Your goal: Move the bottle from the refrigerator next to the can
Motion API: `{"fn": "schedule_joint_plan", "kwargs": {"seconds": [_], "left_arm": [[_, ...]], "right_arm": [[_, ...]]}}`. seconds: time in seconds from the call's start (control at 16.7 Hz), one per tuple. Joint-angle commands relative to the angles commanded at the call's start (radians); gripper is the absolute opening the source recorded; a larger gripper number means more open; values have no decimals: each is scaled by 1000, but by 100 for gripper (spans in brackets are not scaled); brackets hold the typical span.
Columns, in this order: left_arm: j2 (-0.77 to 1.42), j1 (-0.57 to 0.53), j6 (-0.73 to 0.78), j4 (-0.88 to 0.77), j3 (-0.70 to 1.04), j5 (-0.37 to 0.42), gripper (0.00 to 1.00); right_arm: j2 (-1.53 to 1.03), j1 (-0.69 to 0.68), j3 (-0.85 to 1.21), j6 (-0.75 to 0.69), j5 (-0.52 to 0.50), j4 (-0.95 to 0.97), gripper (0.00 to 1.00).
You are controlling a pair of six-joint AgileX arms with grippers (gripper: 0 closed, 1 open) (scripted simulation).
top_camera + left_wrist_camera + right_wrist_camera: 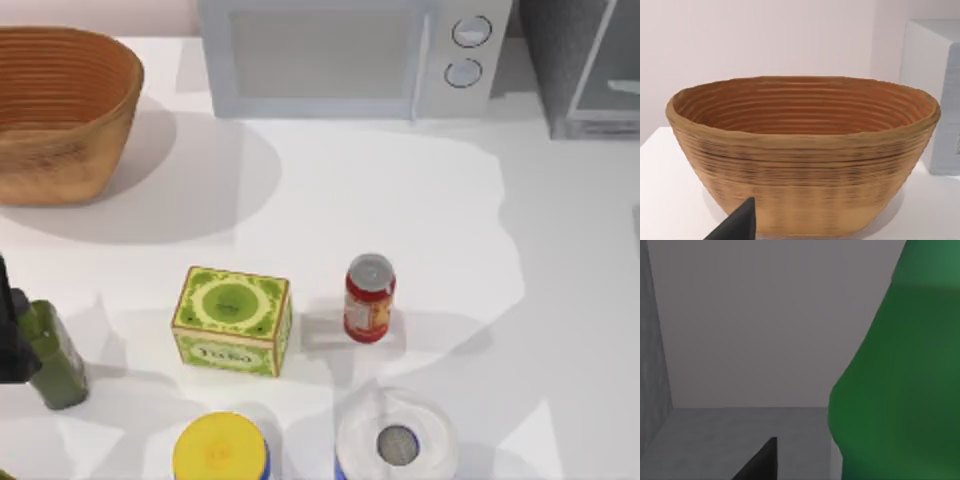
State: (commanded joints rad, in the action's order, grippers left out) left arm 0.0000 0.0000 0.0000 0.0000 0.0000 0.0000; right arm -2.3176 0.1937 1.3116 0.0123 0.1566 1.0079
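My right wrist camera looked into the grey inside of the refrigerator [740, 340], with the green bottle [900, 380] right up against it and one dark fingertip [762, 462] of my right gripper low beside the bottle. I judged the step in hand to be the reach-and-grasp inside the refrigerator: the bottle had not yet come out. Whether my right fingers were spread or closed on the bottle I could not tell.

From above, the refrigerator [585, 70] stood at the far right corner of the table [420, 210], beside the microwave [350, 55], and the can [369, 298] stood upright near the middle, well apart from it.

My left arm sat idle at the table's left edge, its camera facing the basket [800, 165] (a single dark fingertip [740, 225] showed there, too little to say how those fingers stood).

The next move, as I judged it, called for a firm hold on the bottle, a straight pull out through the door, and a carry to bare table just beside the can.

Counted: one bottle, one can, one refrigerator, one microwave, one basket, one green box [232, 320], one olive bottle [55, 355], one yellow-lidded tub [220, 450] and one white-lidded jar [397, 442].
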Motion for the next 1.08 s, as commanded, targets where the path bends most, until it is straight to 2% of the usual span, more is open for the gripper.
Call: {"fn": "schedule_joint_plan", "kwargs": {"seconds": [0.54,1.08], "left_arm": [[0,0,0,0,0,0,100],[0,0,0,0,0,0,100]], "right_arm": [[0,0,0,0,0,0,2],[1,3,-1,1,0,0,0]]}}
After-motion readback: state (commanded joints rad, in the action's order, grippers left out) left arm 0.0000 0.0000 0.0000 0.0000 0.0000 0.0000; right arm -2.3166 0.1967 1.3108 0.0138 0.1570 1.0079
